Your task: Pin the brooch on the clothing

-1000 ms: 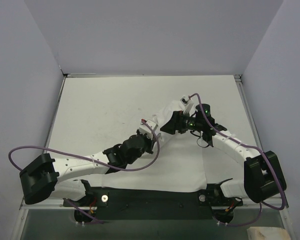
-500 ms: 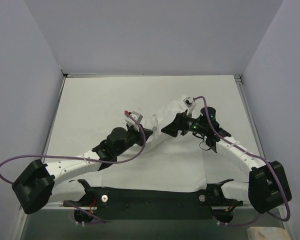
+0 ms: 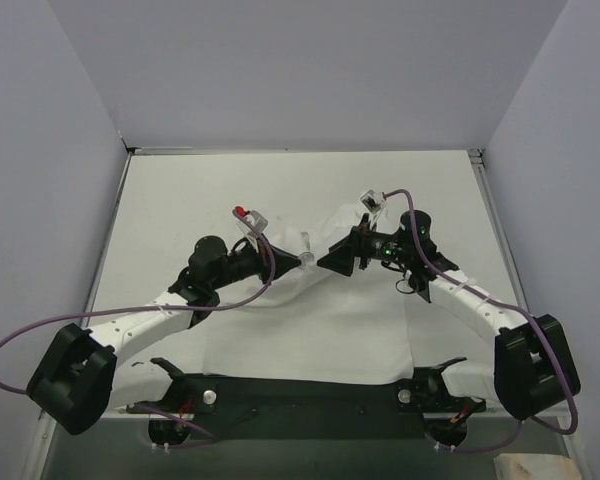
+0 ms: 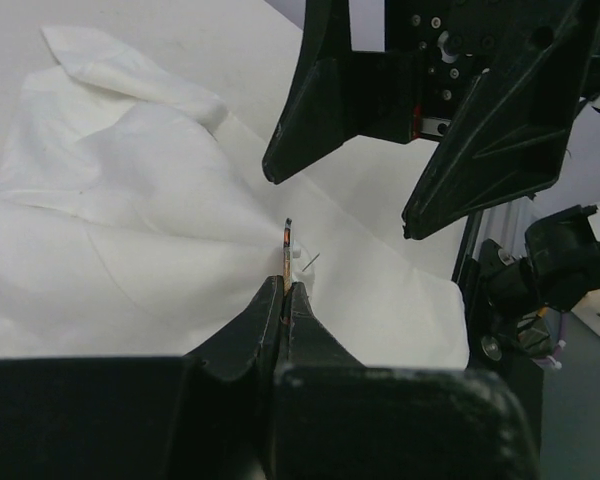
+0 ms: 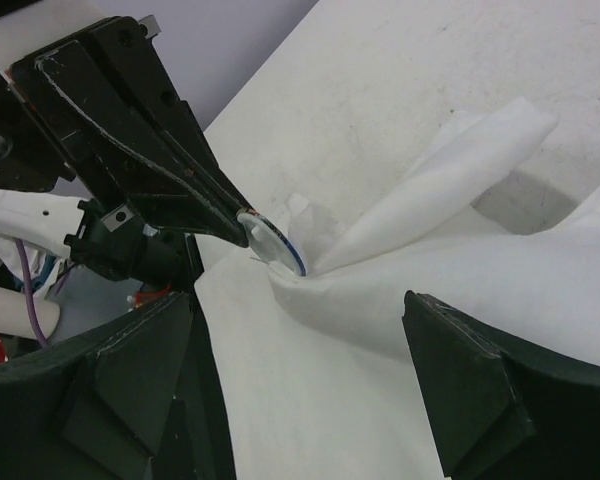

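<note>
Bases come nearest: at the near edge of the table (image 3: 200,200) we see both arms bolted to a black plate (image 3: 300,398). From there they stretch inward and meet nose to nose over the middle.

The left gripper (image 4: 286,287) has its fingers pressed together on the brooch (image 4: 288,243). From the left wrist we see it edge-on, a thin dark sliver standing up just past the fingertips, with a fine pin (image 4: 310,262) slanting out beside it. From the right wrist the same brooch shows as a small round disc with a pale, glossy face and a dark rim, set against a raised fold of the T-shirt (image 4: 130,190).

The right gripper (image 5: 290,298) faces it with its fingers spread wide, one on either side of that fold and not closed on it. Whether they touch the cloth we cannot tell.

The white T-shirt lies rumpled on the table below both grippers, gathered into a peak where they meet, with a loose flap reaching toward the far side. Beyond it the white tabletop runs to plain grey walls (image 3: 310,70).
</note>
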